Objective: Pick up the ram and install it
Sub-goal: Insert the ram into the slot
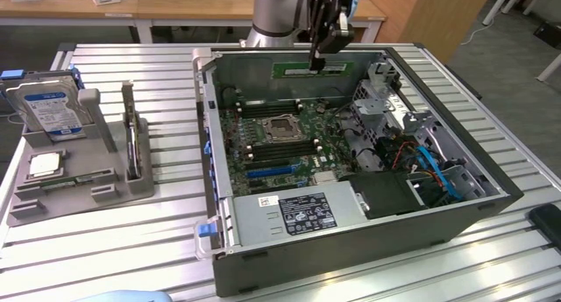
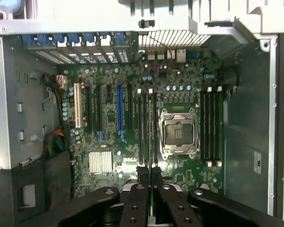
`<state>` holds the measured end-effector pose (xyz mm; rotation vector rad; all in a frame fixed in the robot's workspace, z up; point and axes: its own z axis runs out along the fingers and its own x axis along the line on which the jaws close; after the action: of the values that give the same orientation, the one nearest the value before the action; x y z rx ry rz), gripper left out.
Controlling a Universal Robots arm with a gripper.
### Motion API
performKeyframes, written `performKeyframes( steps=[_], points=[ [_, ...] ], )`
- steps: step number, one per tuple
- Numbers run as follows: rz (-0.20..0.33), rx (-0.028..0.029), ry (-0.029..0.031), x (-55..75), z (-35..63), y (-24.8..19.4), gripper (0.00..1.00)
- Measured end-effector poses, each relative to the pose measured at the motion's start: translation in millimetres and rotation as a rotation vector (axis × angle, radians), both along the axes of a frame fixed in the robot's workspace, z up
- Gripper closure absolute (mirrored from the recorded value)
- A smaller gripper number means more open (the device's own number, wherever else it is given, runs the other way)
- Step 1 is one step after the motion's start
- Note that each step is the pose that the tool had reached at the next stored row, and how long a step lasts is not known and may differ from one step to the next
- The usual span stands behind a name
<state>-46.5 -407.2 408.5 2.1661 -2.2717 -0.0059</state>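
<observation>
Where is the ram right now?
Exterior view: the ram is gripped in the tool, up near the far wall of the open computer case, above the motherboard.

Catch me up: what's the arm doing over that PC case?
The arm's fingers are shut on the ram and hold it in the air inside the open computer case, over the motherboard. The stick is not in a slot yet. The hard drive stands in the grey holder on the exterior view's left.
</observation>
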Motion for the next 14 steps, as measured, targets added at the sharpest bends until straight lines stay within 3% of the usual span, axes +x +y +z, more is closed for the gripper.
performKeyframes(
  steps=[2,3,7,12,14],
  points=[
    [0.000,-0.0027,-0.0123,-1.5,-1.5,0.2,0.87],
    [0.000,-0.0030,-0.0157,-2.2,-2.5,0.3,0.87],
    [0.000,-0.0028,-0.0164,-3.1,-6.9,0.3,0.87],
    [-0.001,0.0010,0.0019,-3.2,-9.9,0.3,0.87],
    [-0.002,0.0020,0.0059,-3.3,-11.7,0.3,0.87]
  ],
)
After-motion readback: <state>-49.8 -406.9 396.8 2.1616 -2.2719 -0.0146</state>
